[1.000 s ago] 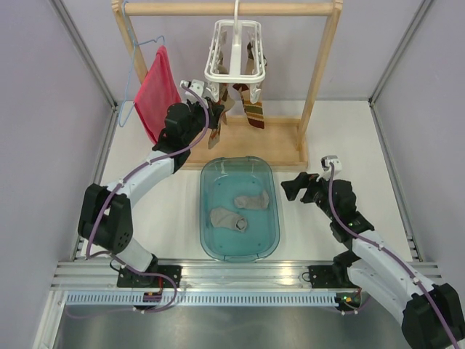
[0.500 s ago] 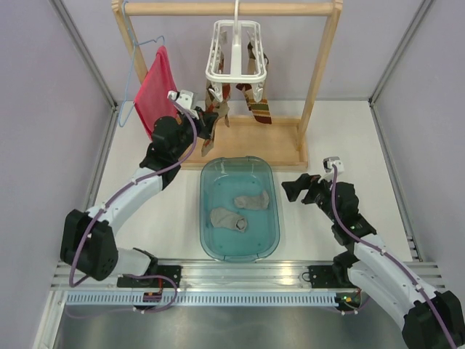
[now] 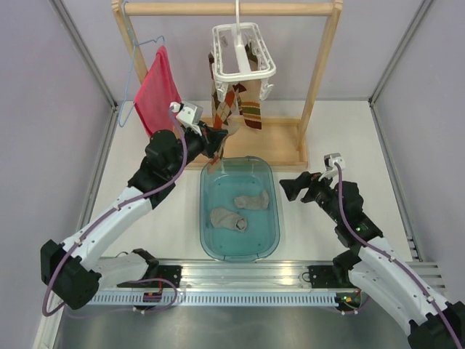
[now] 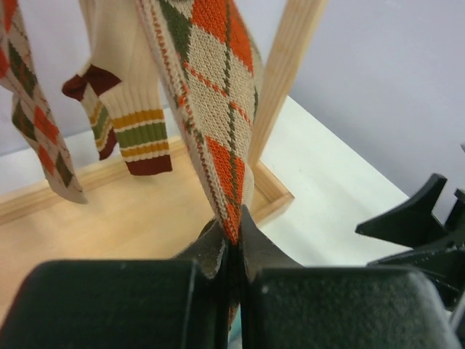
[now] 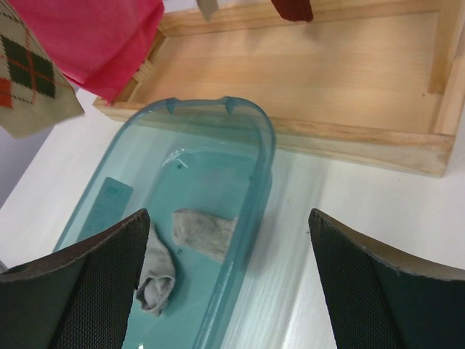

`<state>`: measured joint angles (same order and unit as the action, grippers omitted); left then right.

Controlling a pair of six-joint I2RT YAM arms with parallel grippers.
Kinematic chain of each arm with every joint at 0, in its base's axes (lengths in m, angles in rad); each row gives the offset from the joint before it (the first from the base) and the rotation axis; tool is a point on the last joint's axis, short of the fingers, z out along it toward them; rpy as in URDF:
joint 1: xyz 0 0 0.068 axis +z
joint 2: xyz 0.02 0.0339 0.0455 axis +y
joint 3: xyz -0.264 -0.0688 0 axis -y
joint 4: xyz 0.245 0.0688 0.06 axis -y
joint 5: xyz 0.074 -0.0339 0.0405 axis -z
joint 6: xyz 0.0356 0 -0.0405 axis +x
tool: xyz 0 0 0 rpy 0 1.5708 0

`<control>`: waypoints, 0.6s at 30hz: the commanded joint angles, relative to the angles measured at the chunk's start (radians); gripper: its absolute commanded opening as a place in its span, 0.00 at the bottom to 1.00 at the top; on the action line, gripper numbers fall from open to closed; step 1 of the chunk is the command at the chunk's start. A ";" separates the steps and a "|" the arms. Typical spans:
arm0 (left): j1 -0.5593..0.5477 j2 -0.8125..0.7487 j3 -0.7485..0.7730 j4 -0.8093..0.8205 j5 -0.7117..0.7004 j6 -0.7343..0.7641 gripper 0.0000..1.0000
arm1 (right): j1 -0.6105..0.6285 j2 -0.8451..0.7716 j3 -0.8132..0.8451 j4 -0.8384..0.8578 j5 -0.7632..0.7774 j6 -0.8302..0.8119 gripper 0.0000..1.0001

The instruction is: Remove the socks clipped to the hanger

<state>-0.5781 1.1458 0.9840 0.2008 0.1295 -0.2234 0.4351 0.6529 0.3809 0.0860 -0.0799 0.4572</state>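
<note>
Left gripper (image 4: pixel 232 231) is pinched tight on the lower end of an argyle sock (image 4: pixel 218 94), with the fabric squeezed right between the two fingers. The sock runs straight up from there to the white hanger (image 3: pixel 242 51), so its top end is clipped on and the whole thing looks stretched on a slant between clip and gripper. From the top view I'm holding it just above the far end of the blue tub (image 3: pixel 205 240), in front of the wooden rack (image 3: pixel 320 80).

Two more are on the hanger next to mine: a cream striped sock (image 4: pixel 138 131) and a second argyle sock (image 4: pixel 36 138) off to the left of my wrist view. The hanger hooks over the rack's top rail. Further left on the same rail are a red-pink cloth (image 3: pixel 156 94) and a thin blue wire hanger (image 3: pixel 138 65).

Two grey-beige socks (image 3: pixel 252 199) lie in the tub, close together near its middle.

Right gripper (image 5: pixel 225 218) is spread wide with nothing in it, hovering over the desk (image 3: pixel 341 138) just right of the tub and pointing toward it.
</note>
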 commanded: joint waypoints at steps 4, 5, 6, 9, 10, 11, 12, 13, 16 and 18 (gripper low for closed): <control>-0.063 -0.093 0.050 -0.138 -0.011 -0.056 0.02 | 0.071 -0.044 0.105 -0.104 0.098 0.017 0.93; -0.071 -0.098 0.051 -0.144 -0.010 -0.059 0.02 | 0.089 -0.045 0.113 -0.126 0.107 0.017 0.92; -0.095 -0.100 0.056 -0.155 -0.010 -0.059 0.02 | 0.100 -0.050 0.131 -0.137 0.124 0.018 0.92; -0.161 -0.095 0.082 -0.185 -0.039 -0.039 0.02 | 0.139 -0.055 0.168 -0.167 0.153 0.020 0.91; -0.173 -0.087 0.088 -0.195 -0.053 -0.036 0.02 | 0.146 -0.058 0.179 -0.173 0.175 0.017 0.91; -0.186 -0.086 0.105 -0.195 -0.054 -0.033 0.02 | 0.160 -0.056 0.191 -0.181 0.184 0.015 0.91; -0.201 -0.081 0.111 -0.210 -0.056 -0.031 0.02 | 0.168 -0.052 0.225 -0.186 0.190 0.012 0.91; -0.207 -0.077 0.119 -0.236 -0.054 -0.031 0.02 | 0.174 -0.036 0.246 -0.187 0.192 0.006 0.91; -0.213 -0.070 0.146 -0.280 -0.054 -0.034 0.02 | 0.195 0.028 0.357 -0.203 0.196 -0.015 0.91; -0.215 -0.060 0.172 -0.311 -0.053 -0.028 0.02 | 0.215 0.098 0.467 -0.216 0.210 -0.029 0.90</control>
<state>-0.7815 1.0756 1.0992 -0.0250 0.0780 -0.2466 0.6281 0.6849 0.6975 -0.1188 0.0895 0.4553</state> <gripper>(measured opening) 0.033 0.908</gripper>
